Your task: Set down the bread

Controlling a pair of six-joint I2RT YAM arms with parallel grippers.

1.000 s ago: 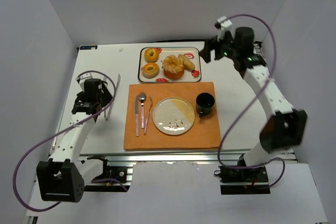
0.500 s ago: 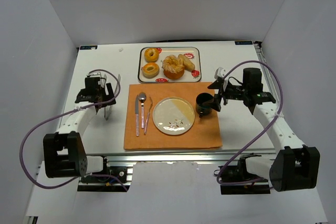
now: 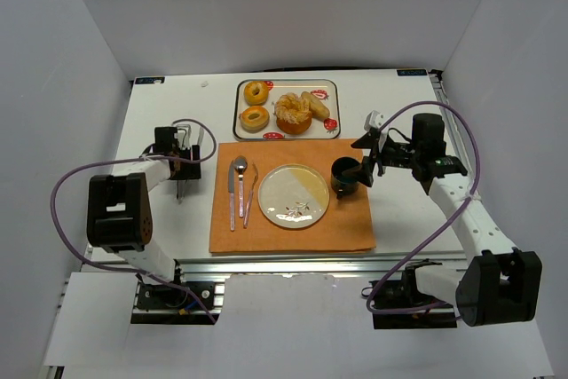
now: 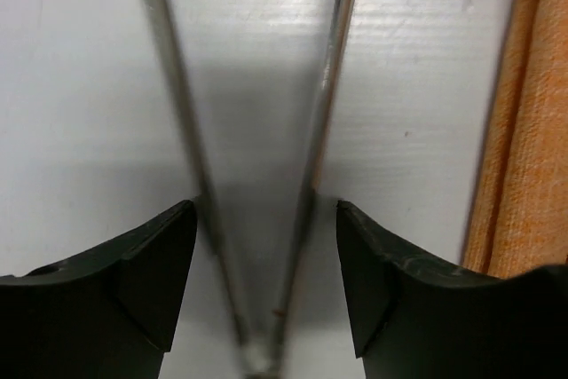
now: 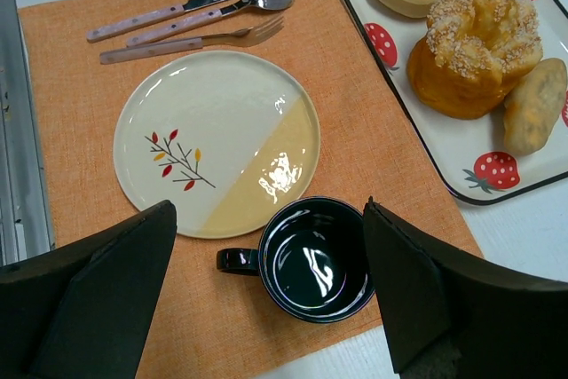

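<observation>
Two arms have moved in the last second. The right gripper [image 5: 268, 206], jaws released and empty, has dropped from the far right to hover over the glossy black cup [image 5: 315, 259]. The left gripper [image 4: 266, 210], fingers spread, now straddles the thin metal tongs [image 4: 333, 86] left of the orange woven placemat [image 5: 355, 130], not yet clamped. The sugared golden ring bread [image 5: 475, 46] sits on the far white strawberry-printed tray [image 5: 444, 144]; the round cream plate [image 5: 213, 130] is bare, so placing likely begins with the tongs

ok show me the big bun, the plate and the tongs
big bun [image 5: 479, 46], right wrist view, its sugared top
plate [image 5: 217, 144], right wrist view, middle of its face
tongs [image 4: 328, 86], left wrist view, the right-hand arm
</observation>
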